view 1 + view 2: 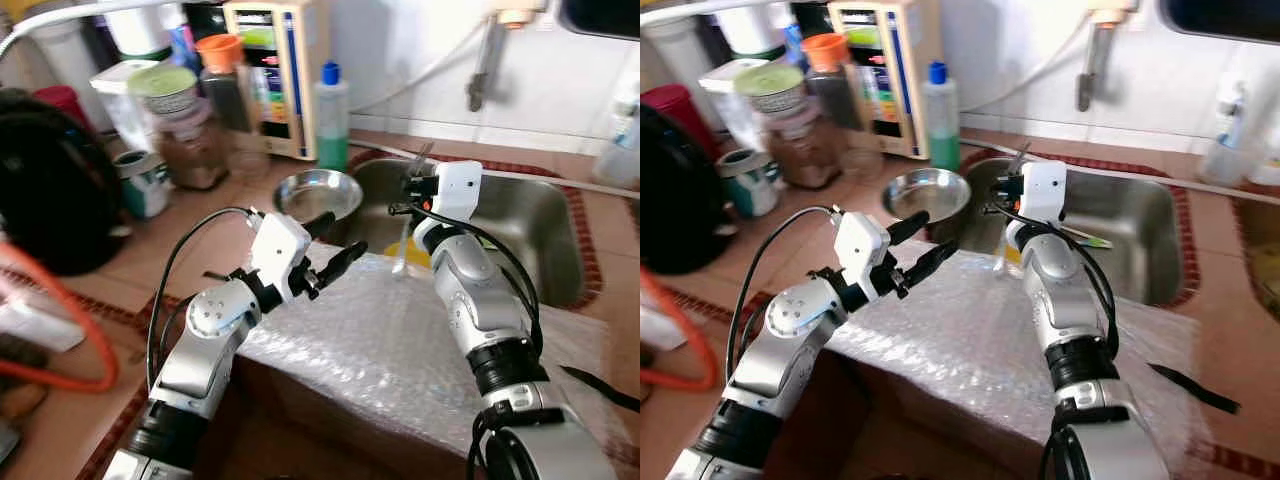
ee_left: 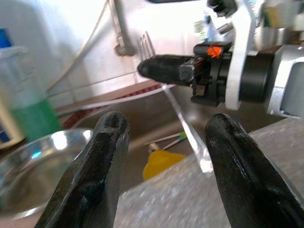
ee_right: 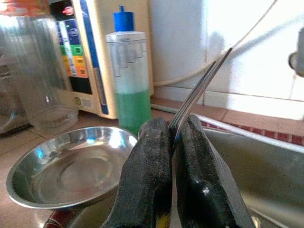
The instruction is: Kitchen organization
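1. Right now your fork (image 3: 202, 85) is clamped between the two black fingers of the right gripper (image 3: 173, 137), held above the near left edge of the sink (image 1: 545, 230). Its long axis runs steeply: the metal tines (image 1: 421, 158) point up and away toward the tiled wall, while the metal handle (image 1: 402, 245) hangs down toward the sink's edge.
2. From the right wrist view you see the fingers pressed together on the fork's neck, with the tines rising past them; the handle is hidden there behind the fingers.
3. From the left wrist view you get what that one lacks: the metal handle (image 2: 187, 130) slanting down below the right gripper, and a yellow item (image 2: 161, 164) lying in the sink with a thin stick-like thing beside it, too blurred to name.
4. Your left gripper (image 1: 335, 240) hovers just beside the fork, fingers spread apart and gripping nothing, aimed toward the right gripper.
5. A steel bowl (image 1: 318, 193) sits on the counter at the sink's left rim, beyond the left gripper.
6. A bottle of green liquid (image 1: 331, 118) with a blue cap stands behind the bowl, next to a cream-coloured appliance (image 1: 272, 75).
7. Jars and canisters (image 1: 180, 120) crowd the counter farther left.
8. Bubble wrap (image 1: 400, 340) covers the surface under both arms.
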{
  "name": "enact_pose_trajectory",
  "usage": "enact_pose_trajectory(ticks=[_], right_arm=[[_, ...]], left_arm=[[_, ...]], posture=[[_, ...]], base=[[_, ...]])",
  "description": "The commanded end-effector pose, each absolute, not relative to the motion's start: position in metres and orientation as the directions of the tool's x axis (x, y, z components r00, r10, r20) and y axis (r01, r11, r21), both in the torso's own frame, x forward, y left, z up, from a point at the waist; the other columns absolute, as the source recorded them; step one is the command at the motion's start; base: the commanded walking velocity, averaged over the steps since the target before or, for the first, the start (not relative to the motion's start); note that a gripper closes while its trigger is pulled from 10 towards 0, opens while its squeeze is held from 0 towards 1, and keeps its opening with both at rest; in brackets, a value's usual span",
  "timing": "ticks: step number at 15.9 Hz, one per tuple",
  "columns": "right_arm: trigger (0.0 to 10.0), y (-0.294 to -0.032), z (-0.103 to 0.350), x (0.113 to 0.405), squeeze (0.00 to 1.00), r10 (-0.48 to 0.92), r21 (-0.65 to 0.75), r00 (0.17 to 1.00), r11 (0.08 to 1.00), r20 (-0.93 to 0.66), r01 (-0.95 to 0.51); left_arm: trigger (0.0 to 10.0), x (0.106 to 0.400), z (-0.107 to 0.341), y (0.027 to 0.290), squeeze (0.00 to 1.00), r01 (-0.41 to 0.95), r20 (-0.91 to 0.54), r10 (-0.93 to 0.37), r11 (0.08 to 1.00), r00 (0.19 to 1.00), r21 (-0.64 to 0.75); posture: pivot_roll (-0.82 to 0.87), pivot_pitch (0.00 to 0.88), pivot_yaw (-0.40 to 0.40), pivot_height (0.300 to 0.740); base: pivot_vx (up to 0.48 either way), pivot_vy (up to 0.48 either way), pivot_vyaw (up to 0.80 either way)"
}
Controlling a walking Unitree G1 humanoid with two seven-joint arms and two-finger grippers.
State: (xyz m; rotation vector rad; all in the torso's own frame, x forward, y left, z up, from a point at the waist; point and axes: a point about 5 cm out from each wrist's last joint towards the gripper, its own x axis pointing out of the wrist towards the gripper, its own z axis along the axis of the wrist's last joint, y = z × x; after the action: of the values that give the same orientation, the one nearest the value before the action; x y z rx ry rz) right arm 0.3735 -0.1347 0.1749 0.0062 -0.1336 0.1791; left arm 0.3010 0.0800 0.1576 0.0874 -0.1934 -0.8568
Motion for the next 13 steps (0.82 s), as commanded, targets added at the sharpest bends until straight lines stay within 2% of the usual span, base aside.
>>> enact_pose_trajectory(ticks=[1, 3, 7, 10, 12, 13], right_arm=[[0.0, -0.154, 0.184, 0.38, 0.0, 0.106, -0.064, 0.981, 0.993, 0.165, -0.096], [0.0, -0.156, 0.179, 0.382, 0.0, 0.093, -0.069, 0.984, 0.994, 0.152, -0.084], [0.0, -0.167, 0.182, 0.386, 0.0, 0.05, -0.17, 0.977, 0.985, 0.207, -0.014], [0.0, -0.183, 0.201, 0.389, 0.0, -0.055, 0.037, 0.957, 0.998, 0.286, 0.046], [0.0, -0.186, 0.208, 0.39, 0.0, -0.072, 0.032, 0.944, 0.997, 0.323, 0.065], [0.0, -0.186, 0.212, 0.389, 0.0, -0.075, -0.034, 0.933, 0.995, 0.351, 0.092]], left_arm=[[10.0, 0.299, 0.159, 0.083, 1.0, 0.734, 0.122, -0.754, 0.657, 0.646, 0.173], [10.0, 0.298, 0.158, 0.084, 1.0, 0.731, 0.117, -0.75, 0.66, 0.65, 0.172], [10.0, 0.298, 0.157, 0.085, 1.0, 0.724, 0.107, -0.744, 0.667, 0.659, 0.176], [10.0, 0.297, 0.156, 0.085, 1.0, 0.711, 0.117, -0.728, 0.686, 0.676, 0.155], [10.0, 0.298, 0.155, 0.085, 1.0, 0.683, 0.102, -0.702, 0.711, 0.705, 0.166], [10.0, 0.3, 0.156, 0.084, 0.64, 0.677, 0.103, -0.695, 0.717, 0.711, 0.164]], posture=[[0.11, 0.009, 0.096, 0.74], [0.12, 0.01, 0.093, 0.74], [0.12, 0.013, 0.091, 0.74], [0.12, 0.013, 0.091, 0.74], [0.11, 0.015, 0.092, 0.74], [0.11, 0.016, 0.092, 0.74]], base=[[0.0, 0.0, 0.0], [0.0, 0.0, 0.0], [0.0, 0.0, 0.0], [0.0, 0.0, 0.0], [0.0, 0.0, 0.0], [0.0, 0.0, 0.0]])
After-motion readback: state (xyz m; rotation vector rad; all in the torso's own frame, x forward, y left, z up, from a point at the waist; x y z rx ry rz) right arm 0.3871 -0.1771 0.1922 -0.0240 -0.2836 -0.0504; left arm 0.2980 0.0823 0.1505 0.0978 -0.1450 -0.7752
